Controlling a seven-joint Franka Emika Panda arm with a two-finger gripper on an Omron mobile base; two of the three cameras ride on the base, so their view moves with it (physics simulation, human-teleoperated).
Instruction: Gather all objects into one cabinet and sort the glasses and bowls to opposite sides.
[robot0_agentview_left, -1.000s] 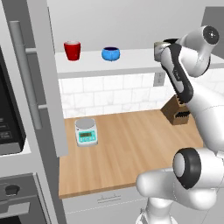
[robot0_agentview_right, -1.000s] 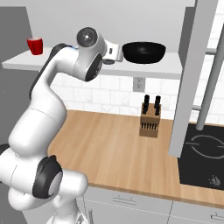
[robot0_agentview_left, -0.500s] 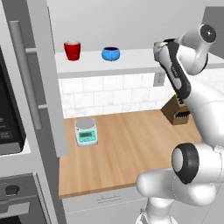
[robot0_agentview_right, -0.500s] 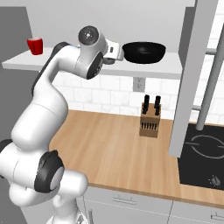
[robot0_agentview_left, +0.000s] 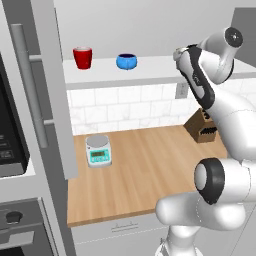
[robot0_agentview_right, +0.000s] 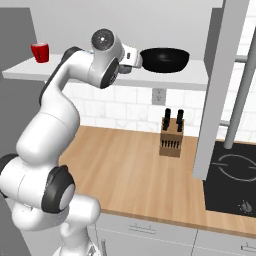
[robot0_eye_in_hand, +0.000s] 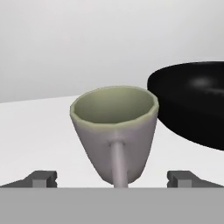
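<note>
White shelf (robot0_agentview_left: 150, 70) with cup (robot0_agentview_left: 82, 57) and blue bowl (robot0_agentview_left: 127, 61) towards its left end, mug (robot0_eye_in_hand: 114, 131) upright beside black bowl (robot0_agentview_right: 165, 58), framed by released claw (robot0_eye_in_hand: 114, 178), wooden bench (robot0_agentview_right: 135, 170) below.

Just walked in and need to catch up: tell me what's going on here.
The robot arm is reaching up to the white shelf of the wall cabinet. In the hand view its gripper is open, one fingertip on each side of the grey-olive mug, whose handle faces the camera; the mug isn't gripped yet. The wide black bowl sits right beside the mug. Further along the shelf stand the red cup and the small blue bowl, apart from each other.
</note>
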